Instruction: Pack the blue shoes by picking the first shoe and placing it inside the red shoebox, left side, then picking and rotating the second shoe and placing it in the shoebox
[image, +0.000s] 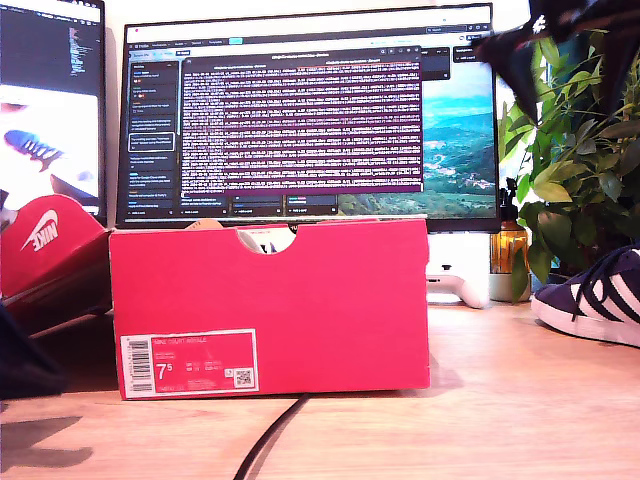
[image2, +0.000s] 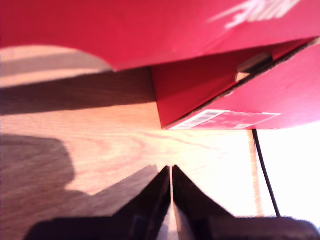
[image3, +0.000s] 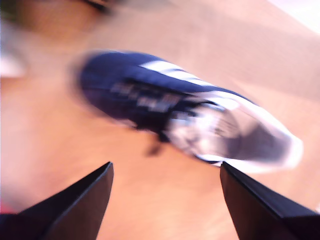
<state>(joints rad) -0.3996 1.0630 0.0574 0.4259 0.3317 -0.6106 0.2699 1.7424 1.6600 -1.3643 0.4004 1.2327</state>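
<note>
Blue shoe (image3: 165, 110) lies on the counter (image: 500, 400) at the exterior view's right, clear of the red shoebox (image: 270, 300). My second gripper (image3: 166, 172) hovers over it, jaws wide. My first gripper (image2: 171, 172) pinched closed, empty, beside the shoebox.

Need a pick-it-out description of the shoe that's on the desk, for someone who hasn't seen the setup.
Start at the big red shoebox in front of the monitor. Go along the wooden desk to the exterior view's right, below the leafy plant: the blue shoe lies there, cut off by the frame edge. It is dark navy with white stripes and a white sole.
</note>
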